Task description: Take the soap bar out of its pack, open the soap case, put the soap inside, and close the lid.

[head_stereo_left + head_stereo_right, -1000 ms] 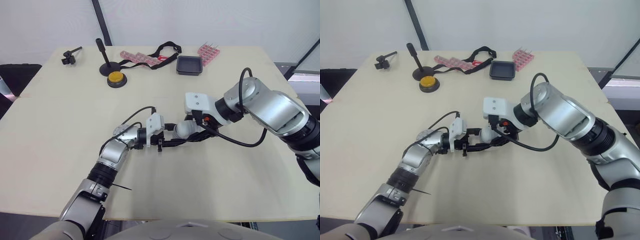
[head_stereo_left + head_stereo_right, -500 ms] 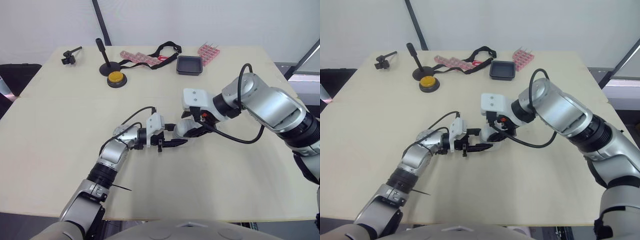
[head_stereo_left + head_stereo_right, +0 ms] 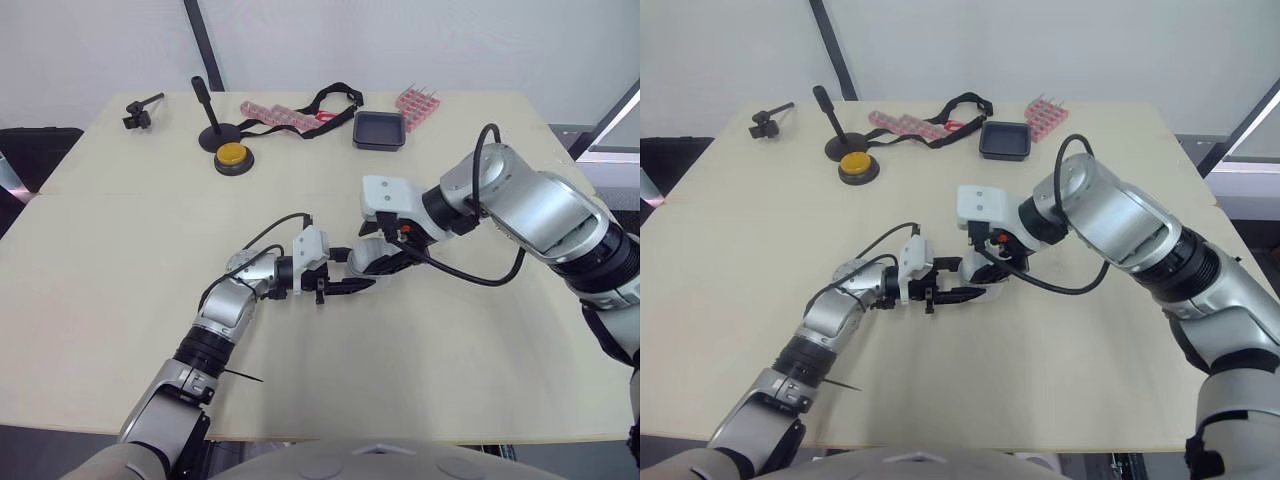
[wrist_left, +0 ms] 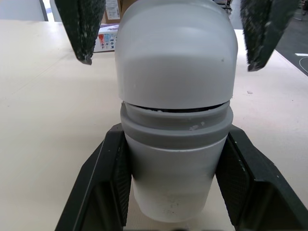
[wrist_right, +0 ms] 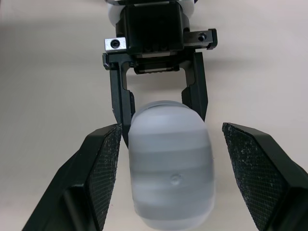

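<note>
Your left gripper (image 4: 175, 139) is clamped on the soap case (image 4: 175, 72) over the middle of the table (image 3: 120, 260), and your right gripper (image 5: 171, 129) is spread wide around it without touching; the lid is on but slightly ajar, so closing seems nearly done, though any soap inside is hidden.

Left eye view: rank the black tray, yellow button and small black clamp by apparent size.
1. black tray
2. yellow button
3. black clamp: about as long as the button but much thinner.
All lie near the table's far edge, so nearness hardly skews this.
</note>
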